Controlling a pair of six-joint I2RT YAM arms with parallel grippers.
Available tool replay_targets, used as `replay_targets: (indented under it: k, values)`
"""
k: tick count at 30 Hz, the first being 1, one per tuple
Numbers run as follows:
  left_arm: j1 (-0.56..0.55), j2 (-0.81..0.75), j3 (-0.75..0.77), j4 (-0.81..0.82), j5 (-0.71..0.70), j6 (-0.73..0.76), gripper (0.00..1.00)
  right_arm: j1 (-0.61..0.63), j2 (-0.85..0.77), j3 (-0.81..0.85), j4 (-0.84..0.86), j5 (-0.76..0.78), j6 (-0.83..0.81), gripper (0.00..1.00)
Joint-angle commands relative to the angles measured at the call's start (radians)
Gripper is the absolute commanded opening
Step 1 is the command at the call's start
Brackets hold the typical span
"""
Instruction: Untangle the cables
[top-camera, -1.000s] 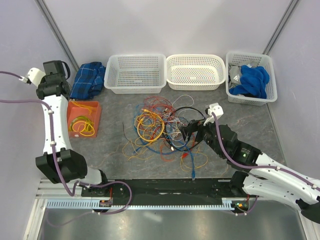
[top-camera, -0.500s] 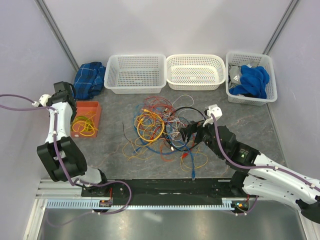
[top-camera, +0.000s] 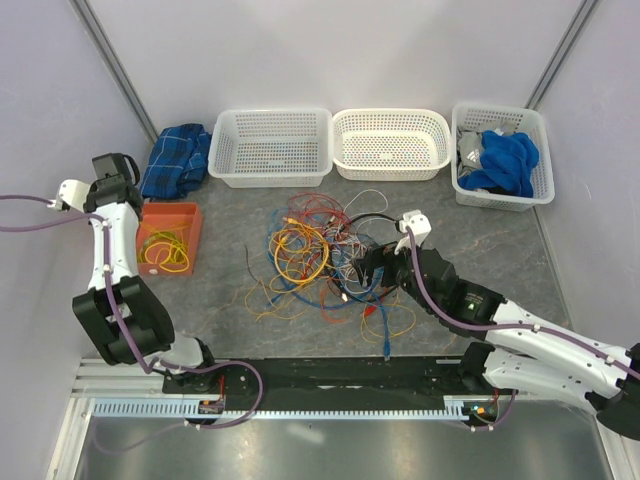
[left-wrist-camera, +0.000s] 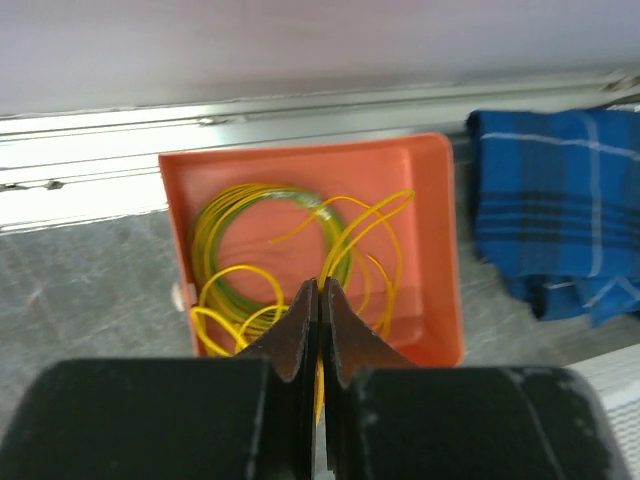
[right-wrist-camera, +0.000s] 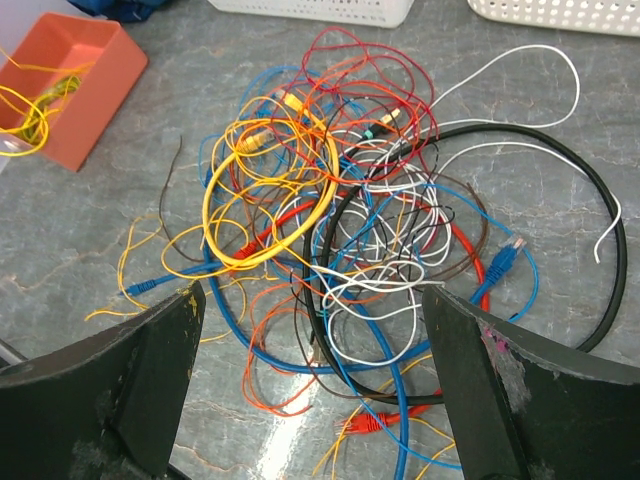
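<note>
The cables (top-camera: 325, 255) lie in a tangled heap mid-table: yellow, orange, red, blue and white wires, with a thick black loop (right-wrist-camera: 560, 180) on the heap's right side. My right gripper (top-camera: 372, 265) hovers wide open and empty over the near right part of the heap (right-wrist-camera: 330, 220), with a finger on either side. My left gripper (top-camera: 112, 172) hangs above the orange tray (top-camera: 190, 215). Its fingers (left-wrist-camera: 300, 330) are pressed together with a thin yellow wire (left-wrist-camera: 320, 385) showing between them. The tray (left-wrist-camera: 430, 260) holds coiled yellow and green wires (left-wrist-camera: 260, 230).
Three white baskets (top-camera: 270, 148) (top-camera: 390, 143) (top-camera: 500, 150) line the back; the right one holds blue cloth. A blue plaid cloth (top-camera: 178, 160) lies behind the tray and also shows in the left wrist view (left-wrist-camera: 560, 210). Walls close in on the left and right.
My left arm came down a little over the orange tray. My right gripper moved a little left over the heap.
</note>
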Motion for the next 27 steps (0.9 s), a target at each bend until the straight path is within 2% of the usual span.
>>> replay_targets:
  k: [1, 5, 6, 12, 16, 22, 26, 27]
  values:
    - [0.013, -0.06, 0.005, 0.139, 0.004, -0.086, 0.02, 0.003, 0.023, 0.026, 0.039, -0.005, 0.006, 0.98]
    - [0.014, -0.111, -0.047, 0.305, 0.07, -0.034, 0.02, 0.003, 0.056, 0.029, 0.062, -0.01, 0.003, 0.98]
    - [0.014, -0.128, -0.058, 0.388, 0.098, -0.01, 0.02, 0.004, 0.063, 0.029, 0.068, -0.017, 0.005, 0.98]
    - [0.014, -0.14, -0.124, 0.52, 0.101, 0.107, 0.02, 0.003, 0.1, 0.024, 0.091, -0.05, 0.011, 0.98]
    - [0.014, -0.148, -0.238, 0.628, 0.087, 0.153, 0.02, 0.003, 0.086, 0.0, 0.091, -0.071, 0.025, 0.98]
    - [0.014, -0.201, -0.419, 0.667, 0.098, 0.107, 0.02, 0.003, 0.07, -0.034, 0.113, -0.07, 0.031, 0.98]
    - [0.013, -0.205, -0.478, 0.658, 0.067, 0.089, 0.02, 0.003, 0.066, -0.037, 0.114, -0.077, 0.032, 0.98]
    - [0.013, -0.197, -0.464, 0.641, 0.067, 0.087, 0.08, 0.003, 0.062, -0.04, 0.113, -0.077, 0.031, 0.98]
